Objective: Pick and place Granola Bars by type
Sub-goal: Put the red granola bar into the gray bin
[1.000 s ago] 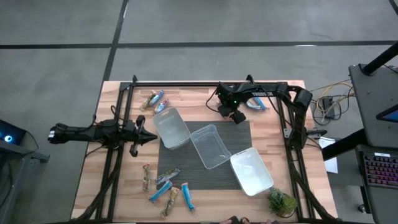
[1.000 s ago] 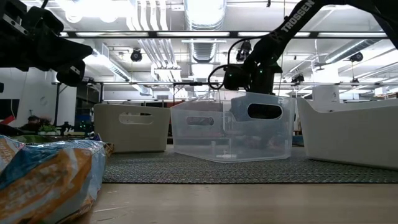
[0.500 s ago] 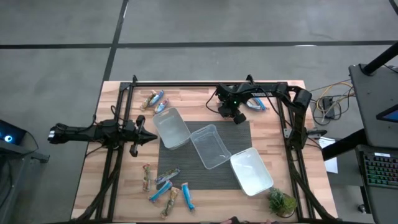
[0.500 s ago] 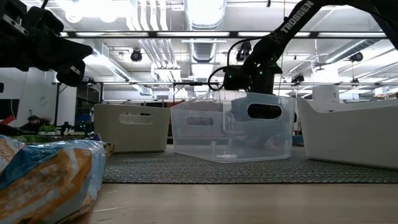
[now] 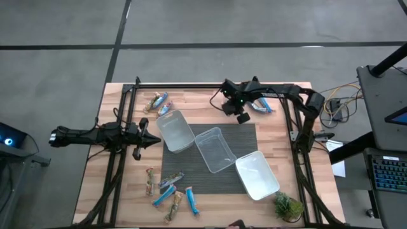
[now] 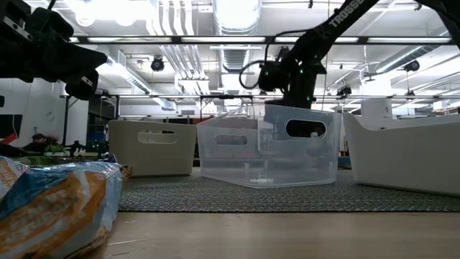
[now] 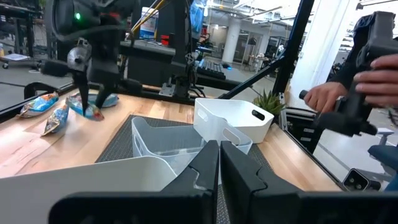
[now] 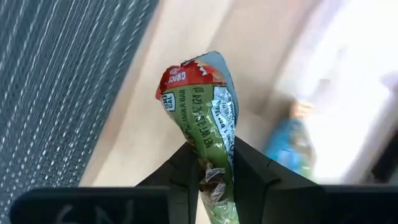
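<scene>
A robotics laboratory in an open industrial hall. A wooden work table with a black metal frame stands on a grey concrete floor. Exposed ceiling ducts and strip lights run overhead. Beside the table are loose cables and a keyboard; a seated person is visible beyond.

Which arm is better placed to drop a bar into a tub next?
The right. Its end effector already pinches a red-and-green granola bar, lifted over the table's far edge near the tubs. The left end effector is shut and empty, parked at the table's left side.
</scene>
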### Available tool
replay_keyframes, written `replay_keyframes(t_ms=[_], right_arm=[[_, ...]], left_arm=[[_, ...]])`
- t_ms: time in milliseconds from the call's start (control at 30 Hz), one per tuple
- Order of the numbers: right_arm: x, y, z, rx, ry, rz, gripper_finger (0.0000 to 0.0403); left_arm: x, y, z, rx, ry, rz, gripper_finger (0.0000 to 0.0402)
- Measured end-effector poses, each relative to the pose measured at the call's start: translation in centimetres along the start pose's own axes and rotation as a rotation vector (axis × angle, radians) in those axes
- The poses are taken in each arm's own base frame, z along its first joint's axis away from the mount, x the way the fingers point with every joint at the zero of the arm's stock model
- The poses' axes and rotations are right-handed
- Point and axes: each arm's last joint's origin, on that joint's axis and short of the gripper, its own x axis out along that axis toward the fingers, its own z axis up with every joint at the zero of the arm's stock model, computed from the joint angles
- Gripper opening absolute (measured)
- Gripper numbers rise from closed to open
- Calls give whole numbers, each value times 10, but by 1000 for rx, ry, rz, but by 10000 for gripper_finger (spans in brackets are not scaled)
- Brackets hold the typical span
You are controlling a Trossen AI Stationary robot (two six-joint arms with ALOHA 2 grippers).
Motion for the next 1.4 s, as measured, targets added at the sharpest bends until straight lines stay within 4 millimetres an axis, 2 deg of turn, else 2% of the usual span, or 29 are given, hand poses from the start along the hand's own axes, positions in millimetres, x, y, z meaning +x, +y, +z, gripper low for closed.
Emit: replay_keyframes(t_ms=[333, 633, 1100, 1400], right_arm=[[-57, -20, 29, 127, -143, -141, 61], [-99, -24, 68, 95, -301, -216, 61], [-113, 11, 121, -46, -450, -256, 61], [-120, 16, 138, 62, -575, -280, 61]], left_arm=[[0, 0, 0, 0, -1, 0, 0], [0, 0, 0, 0, 0, 0, 0], [0, 0, 0, 0, 0, 0, 0], [0, 0, 0, 0, 0, 0, 0]])
